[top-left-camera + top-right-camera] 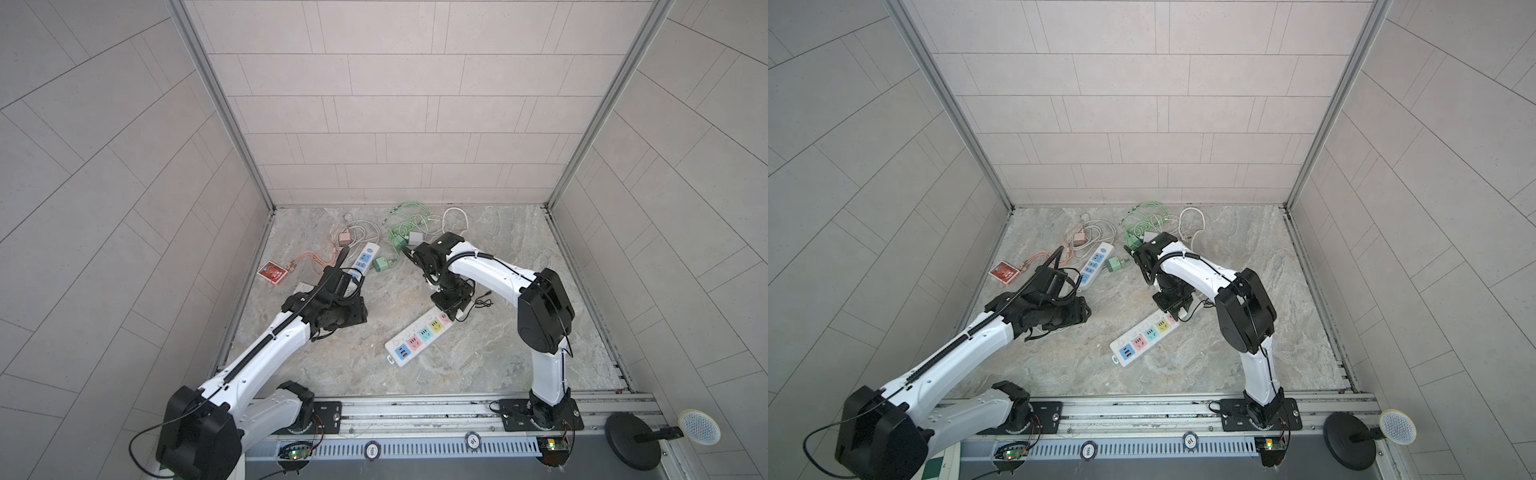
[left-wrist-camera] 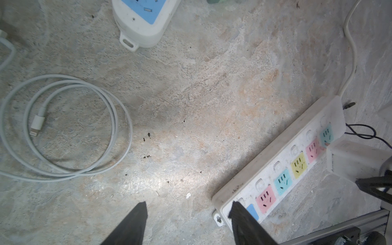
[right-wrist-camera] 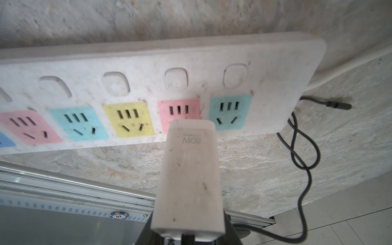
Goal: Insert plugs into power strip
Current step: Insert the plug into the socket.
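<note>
The white power strip (image 1: 419, 334) (image 1: 1144, 338) with coloured sockets lies diagonally mid-table. My right gripper (image 1: 451, 309) is shut on a white plug (image 3: 188, 180) marked 80W, with a black cable (image 3: 303, 152) trailing from it. The plug's front end meets the lower half of the pink socket (image 3: 179, 110), second from the strip's far end. Its prongs are hidden. My left gripper (image 2: 187, 209) is open and holds nothing, one finger over the strip's near end (image 2: 239, 203). Two mint green plugs (image 1: 380, 264) (image 1: 400, 242), a grey-white plug (image 1: 415, 238) and a pink plug (image 1: 344, 238) lie at the back.
A second power strip (image 1: 363, 259) (image 2: 142, 19) with blue sockets lies behind the left arm. A red card pack (image 1: 272, 273) sits at the left. A coiled white cable (image 2: 63, 127) lies on the table by the left gripper. Tangled cables crowd the back wall.
</note>
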`<state>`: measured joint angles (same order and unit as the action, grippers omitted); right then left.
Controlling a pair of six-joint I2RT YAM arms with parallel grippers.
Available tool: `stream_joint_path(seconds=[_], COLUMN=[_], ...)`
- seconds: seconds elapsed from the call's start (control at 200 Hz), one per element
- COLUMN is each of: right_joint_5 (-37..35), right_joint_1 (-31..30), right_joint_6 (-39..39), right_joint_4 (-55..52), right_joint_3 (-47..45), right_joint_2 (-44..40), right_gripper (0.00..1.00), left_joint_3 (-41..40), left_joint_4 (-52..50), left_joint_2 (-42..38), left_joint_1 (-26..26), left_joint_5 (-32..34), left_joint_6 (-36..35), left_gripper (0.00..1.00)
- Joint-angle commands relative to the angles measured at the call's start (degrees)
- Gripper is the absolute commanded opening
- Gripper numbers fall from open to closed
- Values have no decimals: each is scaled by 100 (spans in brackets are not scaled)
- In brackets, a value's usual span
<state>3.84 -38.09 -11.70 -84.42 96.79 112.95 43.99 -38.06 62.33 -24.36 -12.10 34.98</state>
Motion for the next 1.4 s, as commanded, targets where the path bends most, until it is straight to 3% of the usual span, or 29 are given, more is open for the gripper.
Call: stream_joint_path(seconds=[0.0,0.54,1.391], right_joint_5=[-47,-297,-283], right_joint_1=[40,555,387], right_joint_6=[133,60,213], right_joint_4=[-283,-155,-253], right_joint_3=[181,-206,149], right_joint_2=[34,-49,79], right_gripper=[0,0,0], left_joint_3=[-66,-83,-57], left_joint_4=[-52,-34,-33], left_joint_2=[-20,-70,34], left_joint_1=[45,48,54], left_joint_5=[94,67,2], left_joint_6=[0,0,-38], left_gripper=[69,69,70])
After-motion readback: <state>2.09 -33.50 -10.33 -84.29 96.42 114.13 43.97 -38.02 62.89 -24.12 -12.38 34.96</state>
